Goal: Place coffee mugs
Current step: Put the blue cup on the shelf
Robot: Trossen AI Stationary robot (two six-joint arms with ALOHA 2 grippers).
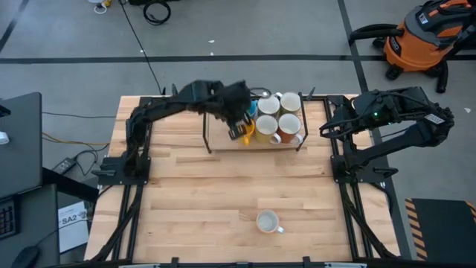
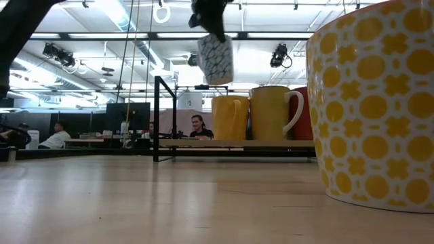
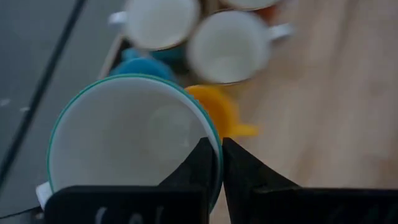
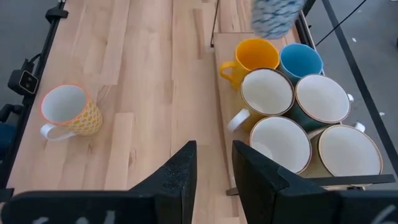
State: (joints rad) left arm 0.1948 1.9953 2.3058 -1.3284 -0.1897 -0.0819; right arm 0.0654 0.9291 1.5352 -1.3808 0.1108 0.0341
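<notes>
Mug (image 3: 124, 143) rim between left jaws

Left tool (image 3: 221, 163) clamped, raised; right tool (image 4: 214, 163) parted.

Wooden table (image 1: 186, 193); rack (image 1: 256, 146) at far edge; lone mug (image 1: 267, 221) near front

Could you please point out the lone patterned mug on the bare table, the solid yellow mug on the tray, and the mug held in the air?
Lone patterned mug (image 4: 64, 104): right wrist view, white inside.
Yellow mug (image 4: 264, 54): right wrist view, inside.
Held mug (image 2: 215, 59): low view, patterned side wall.
</notes>
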